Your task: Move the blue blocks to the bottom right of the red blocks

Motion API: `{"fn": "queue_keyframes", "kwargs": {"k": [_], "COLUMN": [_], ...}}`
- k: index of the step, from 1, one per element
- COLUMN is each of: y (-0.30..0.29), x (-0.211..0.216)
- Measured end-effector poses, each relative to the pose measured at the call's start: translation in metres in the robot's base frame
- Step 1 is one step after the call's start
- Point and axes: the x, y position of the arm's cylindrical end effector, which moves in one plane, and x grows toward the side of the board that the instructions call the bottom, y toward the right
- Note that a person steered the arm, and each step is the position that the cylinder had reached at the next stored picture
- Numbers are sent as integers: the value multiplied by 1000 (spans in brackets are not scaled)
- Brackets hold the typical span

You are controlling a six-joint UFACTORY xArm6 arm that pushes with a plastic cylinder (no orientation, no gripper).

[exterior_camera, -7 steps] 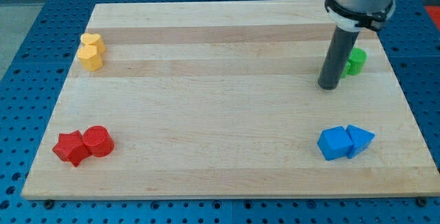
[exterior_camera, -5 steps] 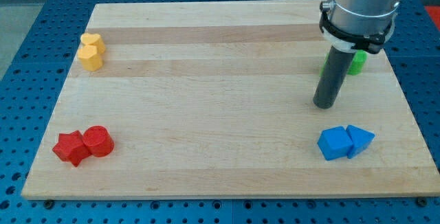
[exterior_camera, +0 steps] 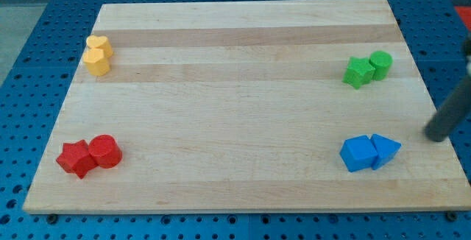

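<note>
step: lining up behind blue blocks [exterior_camera: 369, 152], lower right | tool: bare rod, holds nothing; my tip [exterior_camera: 438, 137] just right of them | next: push left toward red blocks [exterior_camera: 90, 154], lower left

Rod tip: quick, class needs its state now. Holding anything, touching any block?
My tip: no pincer on this arm, holding nothing; it sits right of the blue triangular block, apart from it.

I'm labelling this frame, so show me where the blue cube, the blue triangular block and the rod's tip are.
blue cube [exterior_camera: 358, 154]: camera view, middle of its top face.
blue triangular block [exterior_camera: 387, 149]: camera view, middle of its top face.
my tip [exterior_camera: 436, 134]: camera view, rod's very end, right of the blue blocks.
</note>
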Motion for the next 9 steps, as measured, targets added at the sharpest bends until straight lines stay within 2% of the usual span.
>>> {"fn": "queue_keyframes", "kwargs": {"k": [2,3,4,5,6,7,9], "y": [-107,-84,-4,64,41,-42,-217], "x": [5,-24,-17,13,51,57,22]}}
